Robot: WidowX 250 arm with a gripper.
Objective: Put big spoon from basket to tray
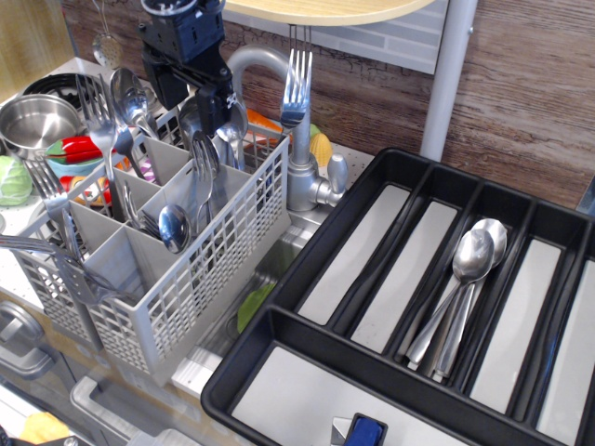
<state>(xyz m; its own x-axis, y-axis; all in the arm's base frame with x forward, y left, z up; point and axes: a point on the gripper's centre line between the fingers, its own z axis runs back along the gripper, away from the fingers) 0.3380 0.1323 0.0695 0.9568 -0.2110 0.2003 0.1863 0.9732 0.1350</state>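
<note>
The light grey basket (186,279) stands at the left, holding forks, small spoons and big spoons with their bowls up. My black gripper (193,96) hangs over its back compartment, its fingers apart on either side of a big spoon's bowl (198,119), partly hiding it. Another big spoon (234,121) stands just to the right of the gripper. The black tray (307,260) lies at the right, and two big spoons (469,255) lie in one of its long compartments.
A slotted turner hangs behind the basket next to a grey faucet (302,177). A steel pot (33,121) and coloured toy food sit at the far left. A wooden shelf and a grey post are overhead. A blue object (365,432) lies in the tray's front compartment.
</note>
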